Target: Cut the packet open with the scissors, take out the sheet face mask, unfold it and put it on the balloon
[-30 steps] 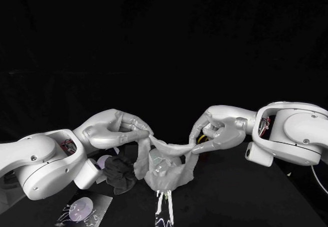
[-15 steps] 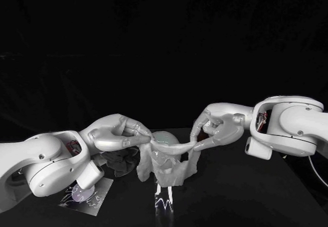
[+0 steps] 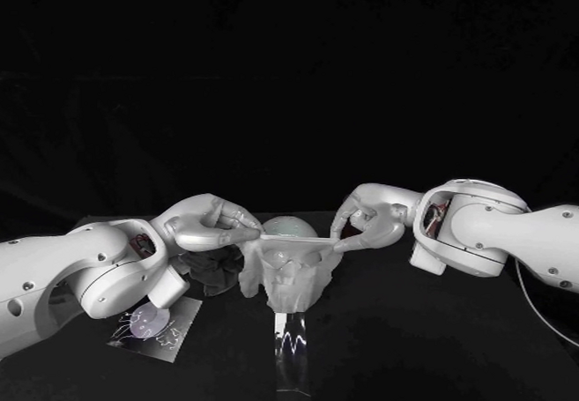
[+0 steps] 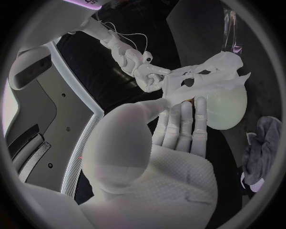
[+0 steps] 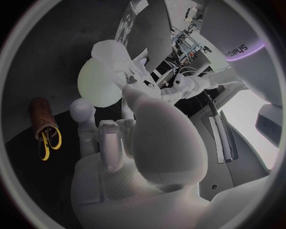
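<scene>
The white sheet mask (image 3: 287, 273) hangs stretched between my two hands, its top edge taut and level. My left hand (image 3: 214, 224) pinches one upper corner and my right hand (image 3: 366, 224) pinches the other. The pale green balloon (image 3: 290, 227) sits just behind the mask's top edge. In the left wrist view the mask (image 4: 205, 78) drapes over the balloon (image 4: 229, 107) beyond my left hand (image 4: 178, 129), with the right hand (image 4: 140, 67) opposite. In the right wrist view my right hand (image 5: 119, 138) is close to the balloon (image 5: 98, 81).
The cut packet (image 3: 152, 330) lies flat on the table at the front left. A dark cloth (image 3: 211, 270) is bunched beside the left arm. A clear stand (image 3: 290, 350) rises under the balloon. Yellow-handled scissors (image 5: 47, 140) stand in a brown holder (image 5: 42, 112).
The mask's top edge, which sagged between the hands, is now pulled straight. Both hands have carried it down to the balloon, which now shows behind it.
</scene>
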Action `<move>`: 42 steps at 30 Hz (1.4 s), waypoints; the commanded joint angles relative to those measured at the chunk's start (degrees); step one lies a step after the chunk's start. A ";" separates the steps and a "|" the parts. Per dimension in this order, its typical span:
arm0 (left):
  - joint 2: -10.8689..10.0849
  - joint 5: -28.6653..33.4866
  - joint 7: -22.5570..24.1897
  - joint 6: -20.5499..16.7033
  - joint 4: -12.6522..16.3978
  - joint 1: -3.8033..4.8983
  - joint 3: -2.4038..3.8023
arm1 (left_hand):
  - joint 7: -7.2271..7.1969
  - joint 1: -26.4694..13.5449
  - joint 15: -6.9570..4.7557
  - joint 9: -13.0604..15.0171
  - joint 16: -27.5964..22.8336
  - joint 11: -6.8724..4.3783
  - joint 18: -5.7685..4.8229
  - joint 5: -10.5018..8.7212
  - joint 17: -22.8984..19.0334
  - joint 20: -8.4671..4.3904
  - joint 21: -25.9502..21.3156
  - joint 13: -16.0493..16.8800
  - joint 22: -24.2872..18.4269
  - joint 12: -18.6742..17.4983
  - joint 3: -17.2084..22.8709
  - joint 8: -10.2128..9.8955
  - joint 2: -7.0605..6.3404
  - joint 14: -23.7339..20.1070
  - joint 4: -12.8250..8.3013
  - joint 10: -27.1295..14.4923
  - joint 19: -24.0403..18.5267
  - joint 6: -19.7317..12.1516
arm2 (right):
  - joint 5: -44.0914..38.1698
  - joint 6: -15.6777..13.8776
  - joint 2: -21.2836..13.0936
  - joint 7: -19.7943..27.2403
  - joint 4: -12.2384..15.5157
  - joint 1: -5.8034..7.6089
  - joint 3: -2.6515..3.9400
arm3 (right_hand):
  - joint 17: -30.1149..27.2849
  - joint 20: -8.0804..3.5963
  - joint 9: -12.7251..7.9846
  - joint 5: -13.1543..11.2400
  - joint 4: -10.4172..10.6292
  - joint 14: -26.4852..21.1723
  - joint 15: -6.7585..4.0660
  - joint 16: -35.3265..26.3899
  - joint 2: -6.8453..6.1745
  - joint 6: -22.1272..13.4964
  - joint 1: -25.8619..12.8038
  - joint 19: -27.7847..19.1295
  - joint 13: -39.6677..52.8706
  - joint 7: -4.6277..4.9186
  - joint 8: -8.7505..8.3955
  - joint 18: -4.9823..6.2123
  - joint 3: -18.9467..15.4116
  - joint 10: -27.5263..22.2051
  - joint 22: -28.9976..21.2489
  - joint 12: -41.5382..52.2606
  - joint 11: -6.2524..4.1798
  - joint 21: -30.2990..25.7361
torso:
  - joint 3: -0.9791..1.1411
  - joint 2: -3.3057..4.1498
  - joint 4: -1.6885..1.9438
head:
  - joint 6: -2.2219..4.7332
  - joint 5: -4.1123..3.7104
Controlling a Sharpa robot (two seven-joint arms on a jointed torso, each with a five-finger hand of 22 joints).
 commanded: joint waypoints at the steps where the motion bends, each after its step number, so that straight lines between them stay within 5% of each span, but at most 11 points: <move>1: 0.38 -1.77 0.67 0.06 -0.94 -0.14 0.05 | 0.09 0.58 0.19 8.18 0.32 -0.14 0.67 0.20 -0.03 -0.04 0.19 -0.10 0.04 0.25 0.30 0.40 0.20 0.37 -0.11 0.25 -0.50 0.47 | -6.23 -5.46 1.03 -1.24 -1.56 -0.44 0.04 | 14.96 -0.05 0.05 0.28 0.09 6.03 -0.40 0.20 0.37 0.39 0.23 -0.47 12.22 -0.07 0.19 0.29 0.29 4.86 0.04 -0.07 -0.21 -0.09 | 0.00 0.16 0.00 | -0.39 0.20; 12: 2.49 -2.59 0.78 -1.20 -5.05 -0.32 0.04 | 0.11 0.60 0.19 8.25 0.42 -0.13 0.68 0.20 -0.27 -0.03 0.38 -0.20 0.22 0.30 0.45 0.25 0.15 0.40 -0.09 0.32 -0.57 0.55 | -8.38 -11.03 4.60 -1.02 -5.64 -1.18 0.12 | 14.94 -0.05 0.06 0.28 0.07 6.02 -0.40 0.19 0.35 0.39 0.24 -0.34 12.20 -0.07 0.20 0.27 0.33 4.86 0.11 -0.09 -0.21 0.04 | -0.03 0.05 -0.01 | -0.99 0.41; 31: 7.47 -2.37 1.27 -6.15 -12.43 -0.28 0.16 | 0.22 0.80 0.16 8.46 0.83 -0.14 0.73 0.20 -0.91 -0.03 1.07 -0.45 0.84 0.51 0.84 -0.16 -0.06 0.41 -0.24 0.41 -0.77 0.82 | -11.46 -10.34 8.77 -2.85 -10.45 -1.24 0.22 | 15.02 -0.08 0.09 0.28 -0.02 6.06 -0.40 0.22 0.29 0.34 0.32 -0.14 12.21 -0.06 0.24 0.24 0.50 4.86 0.21 -0.08 -0.21 0.19 | -0.04 0.06 0.03 | -1.21 0.35; 42: 9.50 -3.27 -0.13 -6.74 -15.64 0.37 0.76 | 0.28 0.84 0.14 8.57 1.12 -0.12 0.74 0.19 -1.22 -0.03 1.47 -0.57 1.20 0.64 1.00 -0.39 -0.12 0.48 -0.27 0.45 -0.89 0.94 | -12.43 -10.87 10.82 -3.42 -13.33 -1.12 0.46 | 15.06 -0.08 0.10 0.28 -0.04 6.07 -0.40 0.23 0.28 0.34 0.33 -0.12 12.26 -0.05 0.26 0.24 0.54 4.88 0.22 0.00 -0.21 0.20 | -0.02 -0.02 -0.01 | -1.54 0.61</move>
